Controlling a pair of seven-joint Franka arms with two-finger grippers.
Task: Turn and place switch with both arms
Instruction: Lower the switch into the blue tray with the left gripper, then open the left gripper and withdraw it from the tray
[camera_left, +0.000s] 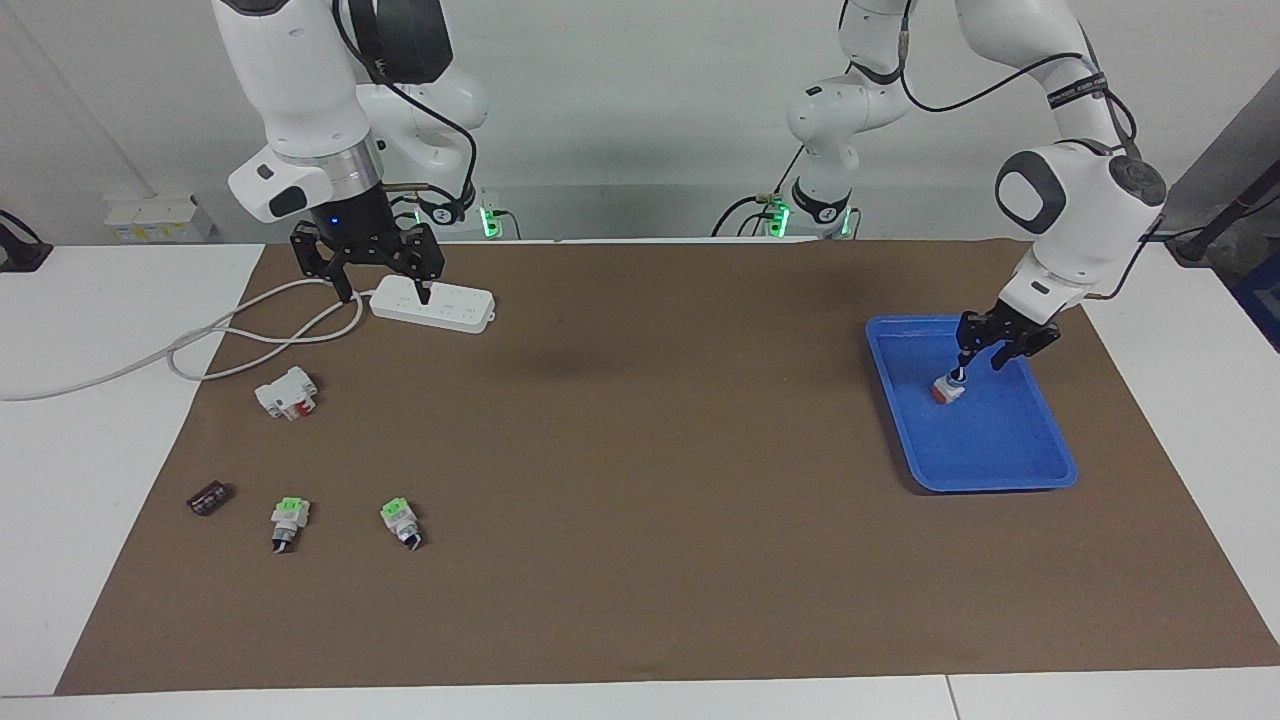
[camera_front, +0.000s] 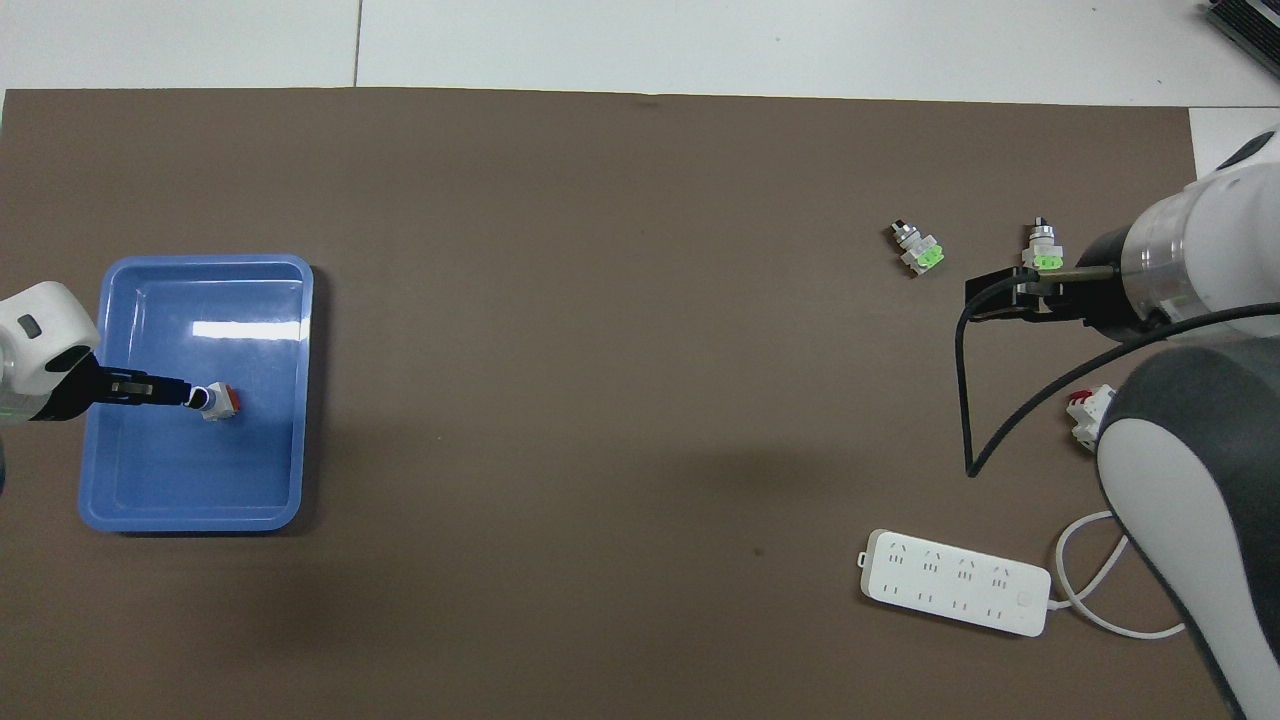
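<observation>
The switch (camera_left: 947, 389), orange and white with a black-and-silver knob end, lies tilted in the blue tray (camera_left: 1000, 455) at the left arm's end of the table. My left gripper (camera_left: 981, 368) is low in the tray, fingers apart. One fingertip (camera_left: 962, 368) is at the switch's knob end. In the overhead view the left gripper (camera_front: 165, 390) points at the switch (camera_front: 221, 401) inside the tray (camera_front: 200, 490). My right gripper (camera_left: 385, 294) is open and empty, raised over the mat between the green-topped switches and the white power strip (camera_left: 440, 305); it also shows in the overhead view (camera_front: 1005, 297).
At the right arm's end lie a white block with a red lever (camera_left: 287, 392), two green-topped switches (camera_left: 289, 520) (camera_left: 400, 520) and a small black part (camera_left: 210, 497). The power strip's cable (camera_left: 230, 350) loops off the brown mat.
</observation>
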